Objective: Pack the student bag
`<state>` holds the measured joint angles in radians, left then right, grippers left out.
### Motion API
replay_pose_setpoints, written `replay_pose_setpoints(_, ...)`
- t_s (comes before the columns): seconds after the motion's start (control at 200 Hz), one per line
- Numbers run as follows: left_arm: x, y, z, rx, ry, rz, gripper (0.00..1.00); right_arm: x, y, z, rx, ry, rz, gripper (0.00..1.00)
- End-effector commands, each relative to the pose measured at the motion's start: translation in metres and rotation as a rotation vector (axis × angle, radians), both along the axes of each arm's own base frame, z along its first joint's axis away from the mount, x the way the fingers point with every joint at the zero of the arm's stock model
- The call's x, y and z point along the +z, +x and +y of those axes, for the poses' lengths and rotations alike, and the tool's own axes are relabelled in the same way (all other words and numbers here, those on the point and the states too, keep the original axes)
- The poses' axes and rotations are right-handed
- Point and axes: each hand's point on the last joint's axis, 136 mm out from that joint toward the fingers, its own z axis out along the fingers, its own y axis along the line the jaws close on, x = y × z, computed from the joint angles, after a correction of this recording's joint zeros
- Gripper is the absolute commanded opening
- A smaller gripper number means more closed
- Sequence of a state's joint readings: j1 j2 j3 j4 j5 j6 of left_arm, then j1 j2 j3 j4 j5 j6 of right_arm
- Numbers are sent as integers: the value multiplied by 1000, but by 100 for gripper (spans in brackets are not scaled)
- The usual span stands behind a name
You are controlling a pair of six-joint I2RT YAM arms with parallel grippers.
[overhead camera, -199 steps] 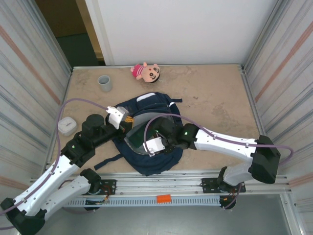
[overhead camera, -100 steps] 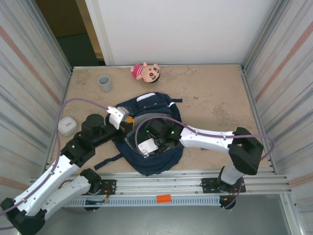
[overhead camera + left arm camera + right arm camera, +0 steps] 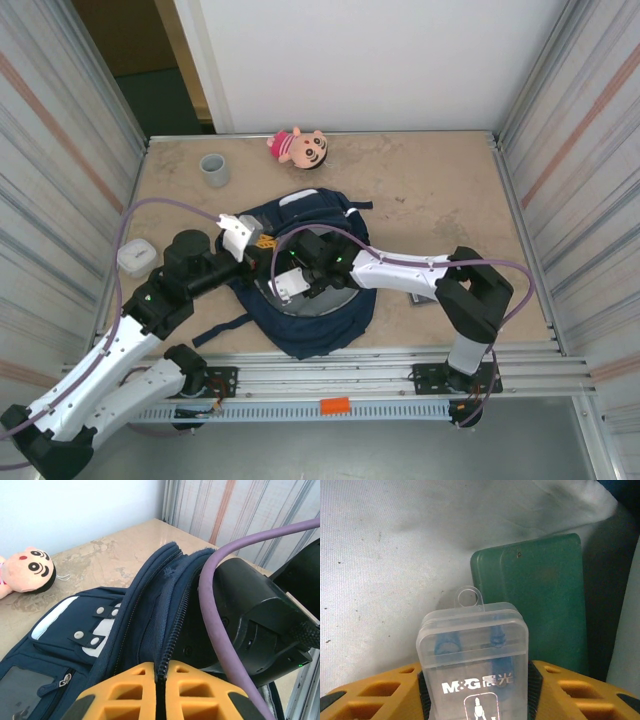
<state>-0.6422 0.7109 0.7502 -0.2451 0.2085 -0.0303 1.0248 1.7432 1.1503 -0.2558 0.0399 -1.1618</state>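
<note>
Student bag (image 3: 305,335) lay open at worktop (image 3: 450,200) centre, toward 6 o'clock. Left tool (image 3: 160,672) was clenched on its zip edge. Right tool (image 3: 475,666) sat inside, clear case (image 3: 472,630) between its fingers; gripped or freed, I couldn't tell. The case wanted laying flat on the lining at 5 o'clock of the green box (image 3: 540,595). Withdrawal room lay toward 3 o'clock.

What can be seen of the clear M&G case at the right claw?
The M&G case is a small clear plastic box with a hang loop at its far end and white lettering on its closed lid; blue contents show faintly. It sits between the yellow fingers of the right claw, over the grey lining of the student bag, its far corner covering part of a green case.
</note>
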Motion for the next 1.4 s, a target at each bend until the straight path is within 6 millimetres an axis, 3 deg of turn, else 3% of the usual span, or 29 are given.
replay_pose_setpoints(0.0, 61, -3, -2, -17, -112, -154, 7, 30, -5, 0, -2, 82, 19, 53)
replay_pose_setpoints(0.291, 51, 4, 1, 17, -87, -153, 7, 36, -31, -18, -58, 58, 30, 59)
replay_pose_setpoints(0.366, 48, 4, 1, 19, -79, -149, 7, 45, -39, -21, -74, 104, 48, 59)
replay_pose_setpoints(0.571, 35, 3, -1, -1, -46, -127, 7, 100, -57, -38, -174, 365, 133, 59)
replay_pose_setpoints(0.772, 11, -11, -20, -137, 25, -166, 6, 160, -61, -75, -304, 738, 324, 58)
replay_pose_setpoints(0.877, -14, -27, -37, -251, 133, -215, 7, 188, -55, -102, -351, 917, 389, 59)
replay_pose_setpoints(0.987, -49, -49, -55, -411, 304, -253, 7, 200, -49, -124, -395, 1021, 417, 59)
replay_pose_setpoints(1.132, -100, -69, -65, -614, 595, -252, 7, 193, -46, -134, -436, 1026, 448, 59)
replay_pose_setpoints(1.398, -179, -83, -44, -821, 992, -116, 14, 172, -43, -134, -480, 967, 479, 58)
